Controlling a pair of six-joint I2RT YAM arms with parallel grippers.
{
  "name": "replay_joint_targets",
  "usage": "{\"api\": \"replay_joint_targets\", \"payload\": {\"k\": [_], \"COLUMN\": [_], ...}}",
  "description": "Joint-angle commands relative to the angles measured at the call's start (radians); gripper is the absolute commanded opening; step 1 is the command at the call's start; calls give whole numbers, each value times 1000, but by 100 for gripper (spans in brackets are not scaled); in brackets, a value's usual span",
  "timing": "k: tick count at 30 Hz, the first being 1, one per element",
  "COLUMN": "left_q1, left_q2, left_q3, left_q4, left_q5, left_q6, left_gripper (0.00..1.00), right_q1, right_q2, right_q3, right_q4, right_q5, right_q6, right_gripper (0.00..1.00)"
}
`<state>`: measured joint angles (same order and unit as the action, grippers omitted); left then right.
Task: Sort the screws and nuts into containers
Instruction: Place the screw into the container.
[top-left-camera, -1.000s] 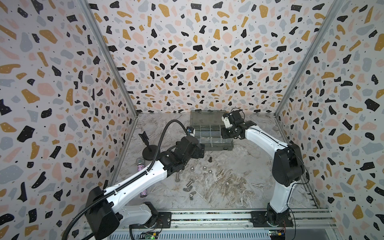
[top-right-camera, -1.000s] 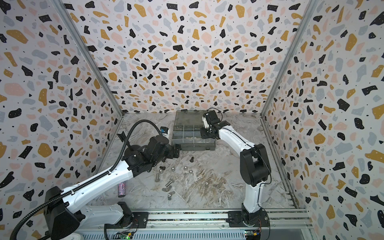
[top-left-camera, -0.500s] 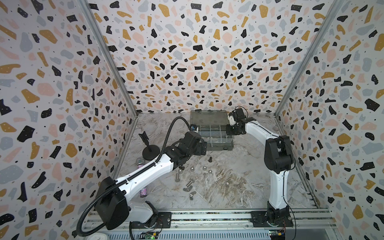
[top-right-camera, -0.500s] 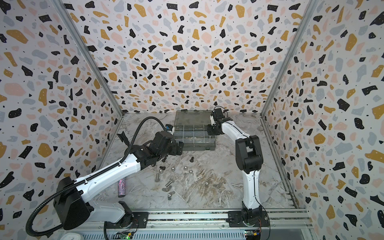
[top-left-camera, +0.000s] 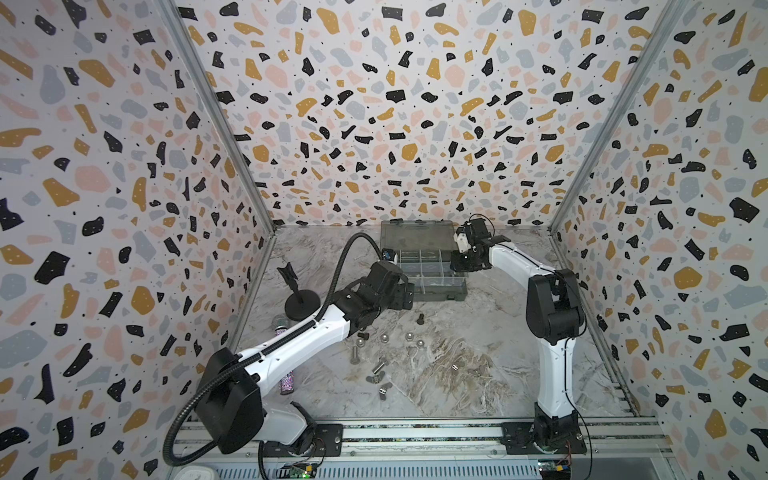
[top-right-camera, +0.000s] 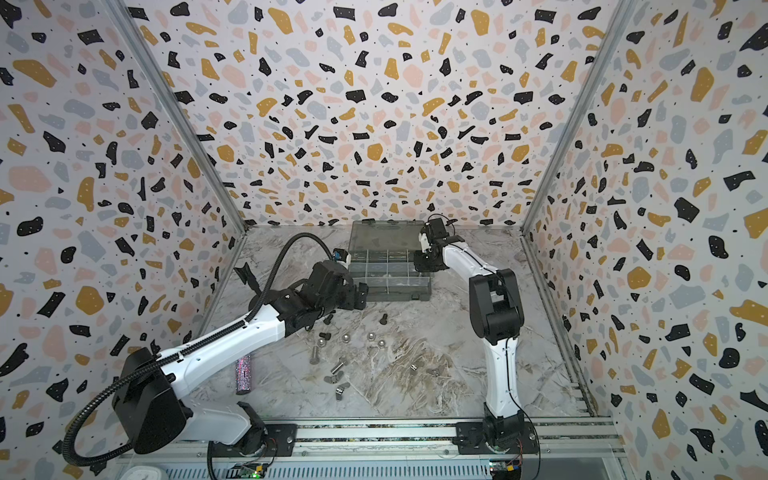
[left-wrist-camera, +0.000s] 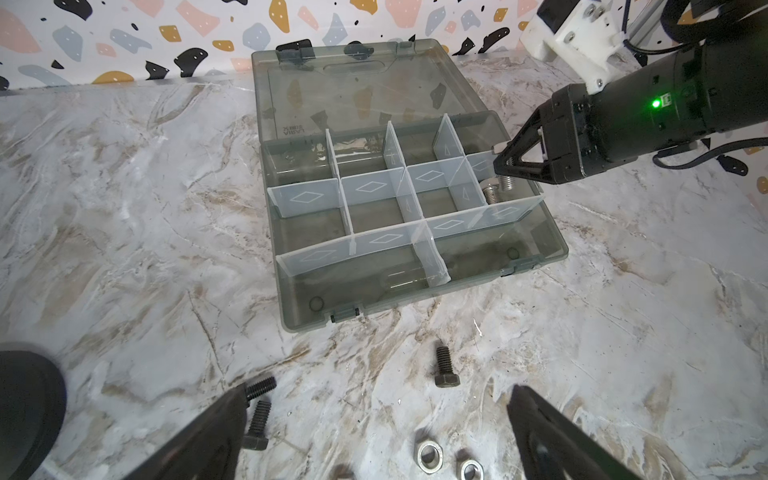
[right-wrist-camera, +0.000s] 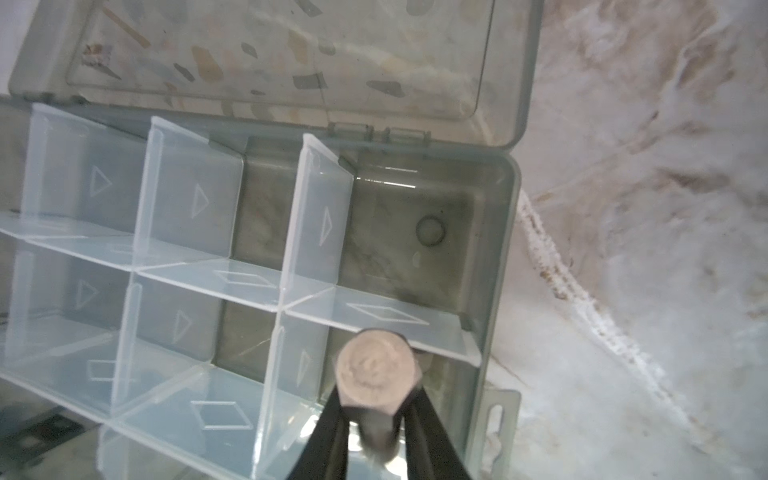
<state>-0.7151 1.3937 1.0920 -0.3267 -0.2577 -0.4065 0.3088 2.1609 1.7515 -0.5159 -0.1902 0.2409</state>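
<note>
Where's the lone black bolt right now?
In a top view the black bolt lies alone on the table, just in front of the box, with shiny nuts nearest on its robot side.

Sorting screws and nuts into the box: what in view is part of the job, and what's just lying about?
Job: grey translucent plastic organizer box with pale partitions; silver hex-head bolt over its end compartment; black short bolts, silver bolts, silver wing nuts and hex nuts loose on the marble table.
Lying about: black round-based stand; glittery purple microphone.
</note>
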Motion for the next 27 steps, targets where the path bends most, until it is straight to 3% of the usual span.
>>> {"api": "replay_joint_targets", "payload": {"k": [1, 7, 12, 17, 27], "left_q1": [7, 8, 9, 9, -2], "left_q2": [3, -8, -59, -127, -261], "left_q3": [20, 19, -26, -94, -224], "left_q4": [32, 26, 30, 38, 99], "left_q5": [18, 30, 40, 59, 135], "left_q6": [13, 10, 5, -16, -75], "left_gripper": [99, 100, 99, 100, 100], "right_q1": [-7, -4, 13, 43, 184], "right_q2": [-2, -71, -219, -397, -670], "right_q3": [30, 11, -105, -282, -685], "right_q4": [4, -13, -13, -13, -28], "right_q5": [-11, -17, -5, 10, 45], "right_q6": [-9, -10, 0, 19, 155], "right_gripper": [38, 40, 41, 47, 42]}}
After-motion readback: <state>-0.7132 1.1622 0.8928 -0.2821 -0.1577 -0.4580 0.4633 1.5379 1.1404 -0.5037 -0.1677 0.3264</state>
